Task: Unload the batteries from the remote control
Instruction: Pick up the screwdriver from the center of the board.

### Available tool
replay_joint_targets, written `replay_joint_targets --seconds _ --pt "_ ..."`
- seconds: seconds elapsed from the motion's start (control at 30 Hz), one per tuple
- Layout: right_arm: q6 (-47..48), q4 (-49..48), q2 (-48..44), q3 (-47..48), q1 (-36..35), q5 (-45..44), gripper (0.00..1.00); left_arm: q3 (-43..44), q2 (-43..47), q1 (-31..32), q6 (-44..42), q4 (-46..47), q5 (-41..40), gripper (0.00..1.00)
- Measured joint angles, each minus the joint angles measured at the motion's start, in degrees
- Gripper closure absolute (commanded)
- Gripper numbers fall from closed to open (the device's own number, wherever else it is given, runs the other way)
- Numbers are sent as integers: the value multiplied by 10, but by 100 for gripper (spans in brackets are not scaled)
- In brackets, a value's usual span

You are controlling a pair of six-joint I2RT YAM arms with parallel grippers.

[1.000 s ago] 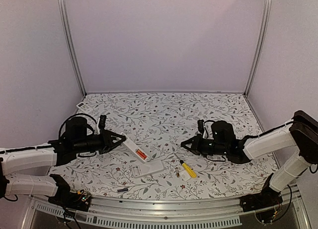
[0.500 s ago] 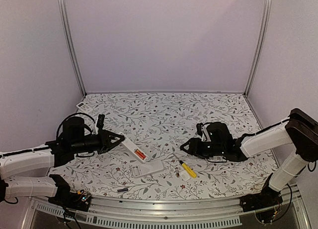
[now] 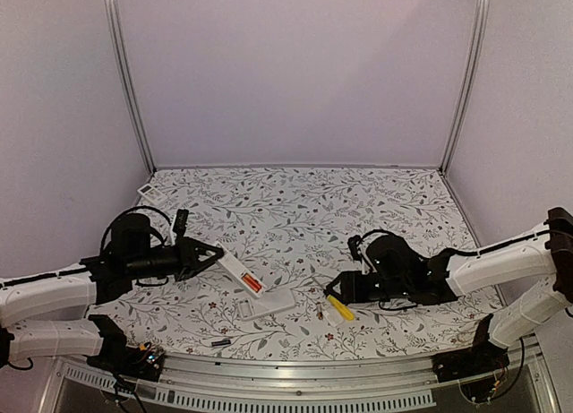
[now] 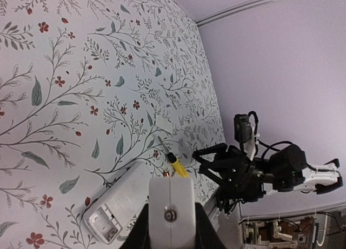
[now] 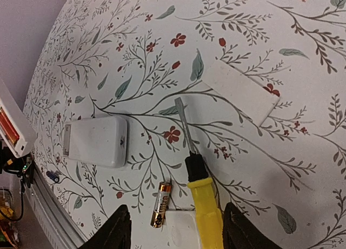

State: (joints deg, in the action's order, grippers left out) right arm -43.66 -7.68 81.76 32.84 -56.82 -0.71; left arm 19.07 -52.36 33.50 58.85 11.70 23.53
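Observation:
My left gripper (image 3: 213, 251) is shut on one end of a white remote control (image 3: 242, 274), held tilted above the table; a red battery (image 3: 252, 282) shows in its open bay. In the left wrist view the remote's end (image 4: 170, 203) fills the space between the fingers. My right gripper (image 3: 333, 290) hangs open low over the yellow-handled screwdriver (image 3: 340, 306), its fingers (image 5: 120, 230) either side of the handle (image 5: 206, 208) and apart from it. A loose gold and black battery (image 5: 161, 204) lies beside that handle. Another dark battery (image 3: 220, 342) lies near the front edge.
A second white remote (image 3: 266, 302) lies flat on the floral cloth between the arms. A small white cover plate (image 5: 186, 233) sits beside the screwdriver handle and another (image 5: 240, 89) lies past its tip. A small white item (image 3: 148, 191) rests at the back left corner.
My right gripper has opened and moved down and nearer, over the screwdriver. The left gripper with the remote has barely shifted.

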Motion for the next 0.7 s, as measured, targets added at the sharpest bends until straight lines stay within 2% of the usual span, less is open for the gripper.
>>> replay_joint_targets --seconds 0.3,0.47,0.6,0.7 --pt "5 56 63 17 -33 -59 54 0 15 0 -4 -10 4 100" --pt "25 87 80 50 -49 -96 56 0 14 0 -4 -14 4 100" --pt "43 99 91 64 -71 -113 59 1 -1 0 -2 -13 -1 100" --pt "51 106 108 74 -77 -121 65 3 -27 0 3 -10 -10 100"
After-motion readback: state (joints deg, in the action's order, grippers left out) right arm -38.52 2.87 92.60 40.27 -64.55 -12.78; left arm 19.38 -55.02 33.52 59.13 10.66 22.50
